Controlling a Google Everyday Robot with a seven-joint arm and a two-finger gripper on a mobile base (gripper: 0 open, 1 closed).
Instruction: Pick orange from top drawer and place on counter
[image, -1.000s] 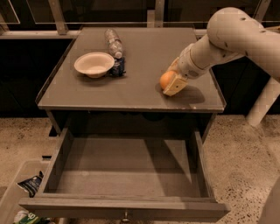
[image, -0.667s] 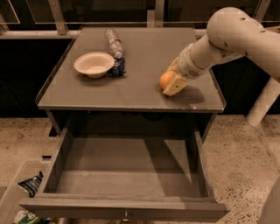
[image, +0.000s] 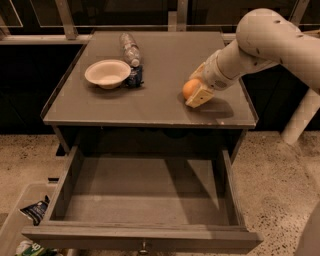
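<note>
The orange (image: 188, 88) is at the right side of the counter (image: 150, 107), low on its surface. My gripper (image: 194, 96) reaches in from the right and is letting go of the orange, with one pale finger (image: 200, 96) at its near side. The other finger shows beyond the fruit. The top drawer (image: 142, 235) is pulled fully out below the counter. It holds nothing that I can see, and a small knob (image: 144, 246) shows on its front panel.
A white bowl (image: 107, 73) stands at the counter's left, with a plastic bottle (image: 130, 48) lying behind it and a small dark packet (image: 134, 77) beside it. A bin with wrappers (image: 30, 215) is on the floor at lower left. A white post (image: 300, 117) stands at right.
</note>
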